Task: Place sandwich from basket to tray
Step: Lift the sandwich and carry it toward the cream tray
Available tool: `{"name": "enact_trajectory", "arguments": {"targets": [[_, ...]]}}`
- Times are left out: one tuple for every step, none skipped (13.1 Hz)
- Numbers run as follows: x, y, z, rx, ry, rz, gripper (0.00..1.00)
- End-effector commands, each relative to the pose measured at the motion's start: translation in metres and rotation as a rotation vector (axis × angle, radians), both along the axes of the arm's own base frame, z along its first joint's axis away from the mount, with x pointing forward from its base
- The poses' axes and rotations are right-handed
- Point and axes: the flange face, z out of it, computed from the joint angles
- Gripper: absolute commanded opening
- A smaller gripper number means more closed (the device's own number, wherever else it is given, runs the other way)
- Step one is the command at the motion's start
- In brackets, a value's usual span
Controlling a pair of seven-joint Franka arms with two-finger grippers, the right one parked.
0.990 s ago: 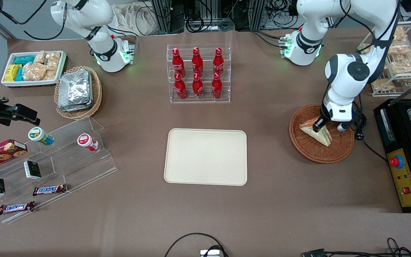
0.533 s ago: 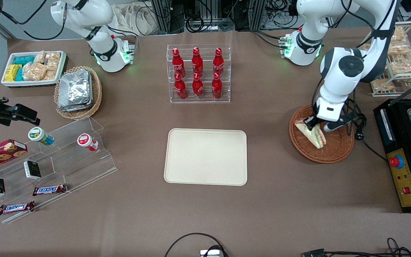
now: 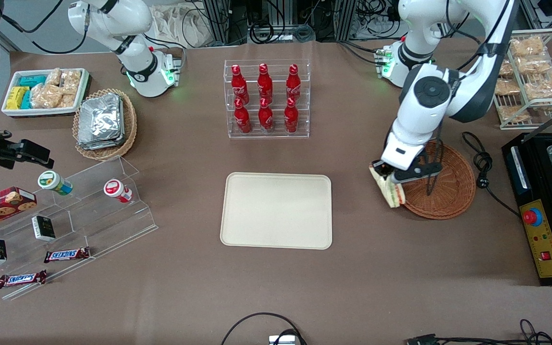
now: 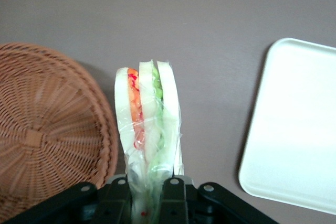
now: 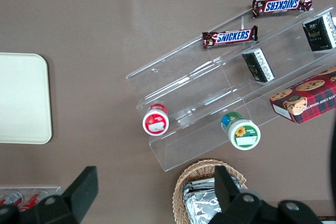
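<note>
Sandwich in plastic wrap hung from the gripper, lifted clear and just over the rim of the reddish-brown basket, at the edge nearest the tray. From where I stood the fingers were pinched on one end of the wedge, bread faces pressed between them, and the rest dangled free below. The wrist view made it plainer: the sandwich stood out from the fingers with its layers showing edge-on, orange-red filling along one seam and green along the other, the film crinkled around it.

It looked a light thing, and soft. Bread like that would give under any real squeeze, so I judged the hold had to be gentle and across the flat faces, as it was, rather than on the filling edge where the slices could slide apart. The wrap seemed slick, and with the grip so near one end the wedge could swing or slip if the arm moved sharply.

The cream tray lay bare in the middle of the table, well apart from the basket, with open brown table between them. The basket itself held nothing that I could see. The carry across and the setting down were not yet done.
</note>
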Motion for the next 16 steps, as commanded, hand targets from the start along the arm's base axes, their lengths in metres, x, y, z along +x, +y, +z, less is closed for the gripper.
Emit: {"name": "enact_trajectory", "arguments": {"targets": [[0.012,-0.044,-0.004,0.028,0.003,-0.134,0.00],[0.014,-0.056,-0.007,0.034,-0.002,-0.164,0.00],[0.017,-0.068,-0.010,0.036,-0.006,-0.191,0.00],[0.015,-0.087,-0.014,0.038,-0.009,-0.230,0.00],[0.014,-0.104,-0.022,0.040,-0.007,-0.261,0.00],[0.014,-0.115,-0.027,0.045,-0.011,-0.288,0.00],[0.015,-0.124,-0.031,0.054,-0.021,-0.312,0.00],[0.020,-0.130,-0.041,0.049,-0.011,-0.320,0.00],[0.024,-0.142,-0.051,0.038,0.000,-0.335,0.00],[0.026,-0.154,-0.062,0.027,0.011,-0.345,0.00],[0.029,-0.163,-0.071,0.017,0.019,-0.348,0.00],[0.033,-0.169,-0.078,0.009,0.024,-0.354,0.00],[0.033,-0.174,-0.085,0.005,0.031,-0.363,0.00],[0.034,-0.175,-0.093,0.011,0.034,-0.372,0.00],[0.033,-0.175,-0.101,0.015,0.035,-0.381,0.00],[0.032,-0.178,-0.106,0.004,0.029,-0.388,0.00]]}}
